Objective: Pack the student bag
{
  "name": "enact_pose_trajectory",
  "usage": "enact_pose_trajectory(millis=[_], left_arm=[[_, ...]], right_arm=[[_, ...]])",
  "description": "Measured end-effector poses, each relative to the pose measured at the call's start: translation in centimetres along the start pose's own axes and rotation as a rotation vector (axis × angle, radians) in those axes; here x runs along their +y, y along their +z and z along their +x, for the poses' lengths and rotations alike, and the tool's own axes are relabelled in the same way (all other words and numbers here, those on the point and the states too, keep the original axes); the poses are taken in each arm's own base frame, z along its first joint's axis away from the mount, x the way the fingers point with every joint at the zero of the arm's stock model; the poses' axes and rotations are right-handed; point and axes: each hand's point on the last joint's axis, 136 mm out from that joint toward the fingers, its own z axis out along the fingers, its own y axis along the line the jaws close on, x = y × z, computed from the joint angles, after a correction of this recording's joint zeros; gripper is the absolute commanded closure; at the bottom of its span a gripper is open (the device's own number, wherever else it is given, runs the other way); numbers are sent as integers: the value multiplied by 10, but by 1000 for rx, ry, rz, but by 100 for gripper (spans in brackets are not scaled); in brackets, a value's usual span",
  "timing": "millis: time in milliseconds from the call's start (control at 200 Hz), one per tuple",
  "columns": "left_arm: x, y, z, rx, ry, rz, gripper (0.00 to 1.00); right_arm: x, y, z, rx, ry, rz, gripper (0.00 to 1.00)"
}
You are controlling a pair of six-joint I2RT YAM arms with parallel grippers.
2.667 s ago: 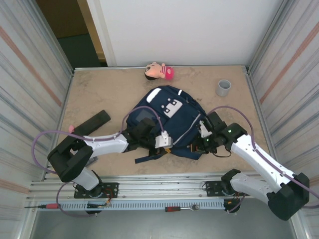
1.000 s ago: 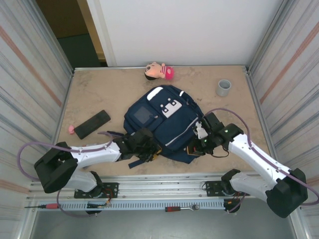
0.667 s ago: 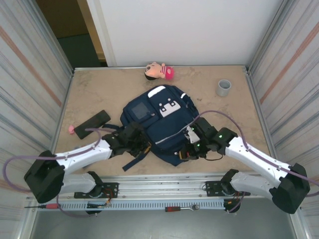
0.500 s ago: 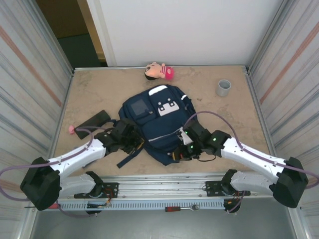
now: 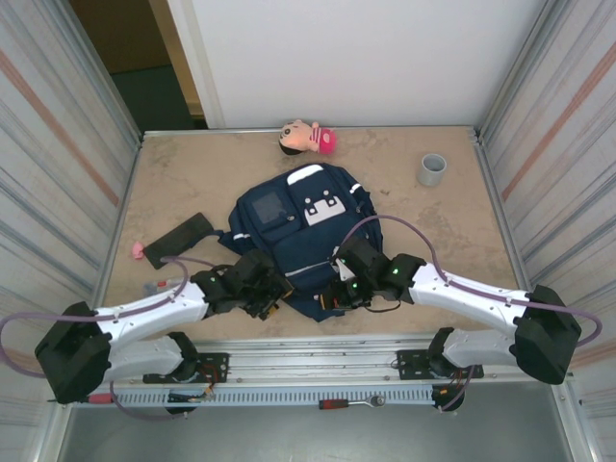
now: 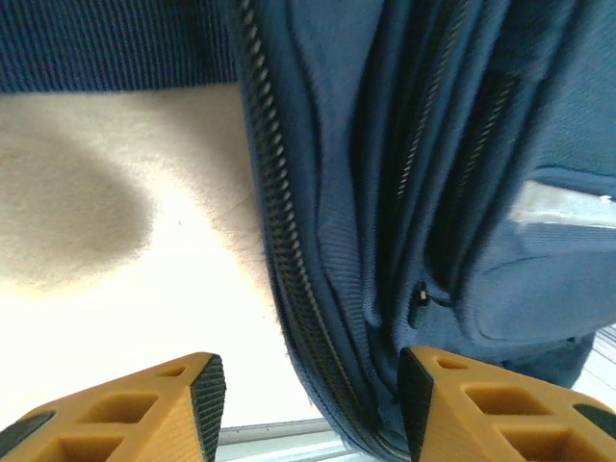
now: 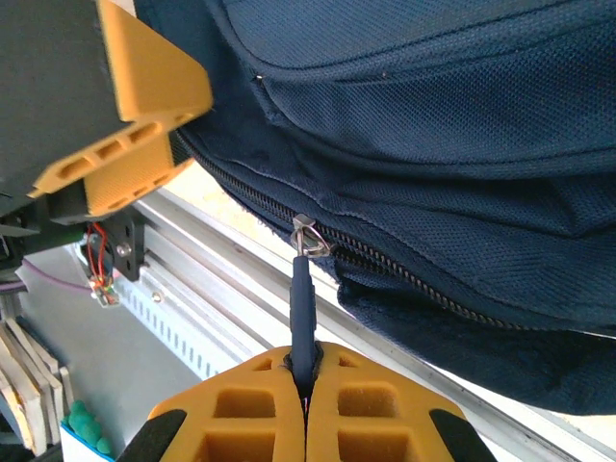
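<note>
Beige tabletop (image 5: pixel 192 183); left pincer (image 6: pixel 310 371) agape (student bag (image 5: pixel 308 217) edge between), right pincer (image 7: pixel 306 371) clamped on zipper pull (image 7: pixel 302 298)

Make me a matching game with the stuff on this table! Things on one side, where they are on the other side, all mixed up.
Things:
1. doll
2. cup
3. student bag
4. zipper pull

Places:
A. middle of the table
B. pinched in the right gripper
C. far edge, partly pink
D. right side, grey

Pairs: 1-C, 2-D, 3-A, 4-B
</note>
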Motion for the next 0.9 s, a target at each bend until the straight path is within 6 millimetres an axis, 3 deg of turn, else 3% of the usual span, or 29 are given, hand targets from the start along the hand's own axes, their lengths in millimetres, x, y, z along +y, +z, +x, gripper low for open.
enact_pose_trajectory(millis=[150, 246, 511, 707, 902], left_arm=[[-6, 12, 2, 6, -27, 13, 85], [-7, 17, 2, 6, -44, 13, 95], [-5, 21, 1, 8, -50, 3, 97], [-5, 21, 1, 8, -48, 3, 97], [-5, 21, 1, 8, -42, 3, 98]], right_arm=[[-2, 0, 2, 8, 2, 9, 100], [-5, 1, 5, 21, 1, 19, 96], [-7, 12, 8, 117, -17, 58, 83], [-7, 18, 7, 151, -34, 79, 82], [-5, 20, 3, 163, -58, 93, 100]])
